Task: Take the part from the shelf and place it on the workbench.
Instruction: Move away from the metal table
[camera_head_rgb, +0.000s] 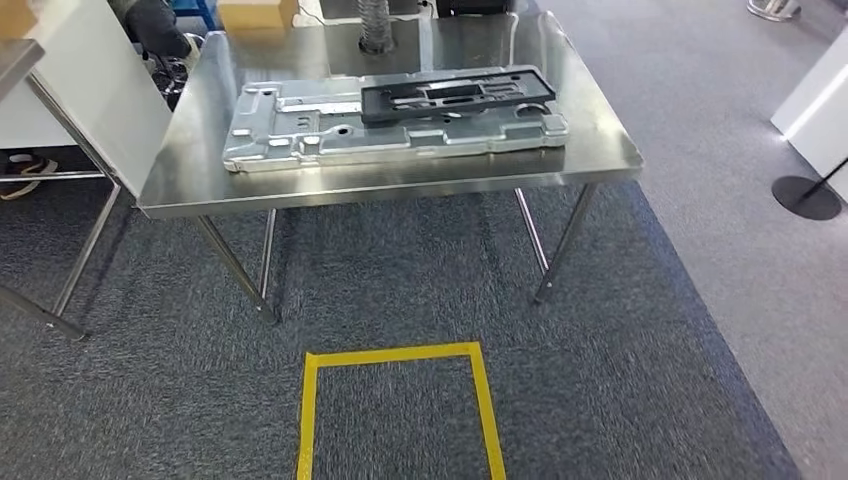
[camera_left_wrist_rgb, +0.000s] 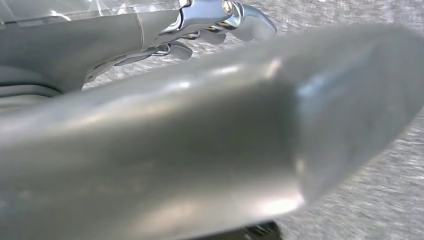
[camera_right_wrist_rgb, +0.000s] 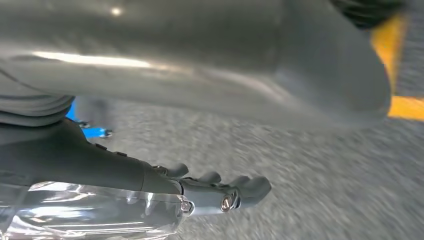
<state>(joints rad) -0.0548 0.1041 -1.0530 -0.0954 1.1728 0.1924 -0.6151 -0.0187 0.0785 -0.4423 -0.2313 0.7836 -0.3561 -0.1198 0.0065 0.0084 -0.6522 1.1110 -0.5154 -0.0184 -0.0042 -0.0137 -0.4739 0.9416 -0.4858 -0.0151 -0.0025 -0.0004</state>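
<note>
A black flat plastic part (camera_head_rgb: 455, 96) lies on top of a large silver stamped metal plate (camera_head_rgb: 390, 130). Both rest on the steel workbench (camera_head_rgb: 380, 190) ahead of me in the head view. In the left wrist view my left hand (camera_left_wrist_rgb: 200, 125) hangs over grey carpet, its thick thumb blurred and close to the camera, its fingers (camera_left_wrist_rgb: 250, 22) stretched out and holding nothing. My right hand (camera_right_wrist_rgb: 215, 100) hangs the same way in the right wrist view, with its fingers (camera_right_wrist_rgb: 230, 192) straight, apart from the thumb, and nothing in them.
A yellow tape square (camera_head_rgb: 398, 405) marks the carpet in front of the workbench. A second table (camera_head_rgb: 50, 130) stands at the left, a cardboard box (camera_head_rgb: 255, 12) sits beyond the bench, and a black post base (camera_head_rgb: 806, 197) is on the floor at the right.
</note>
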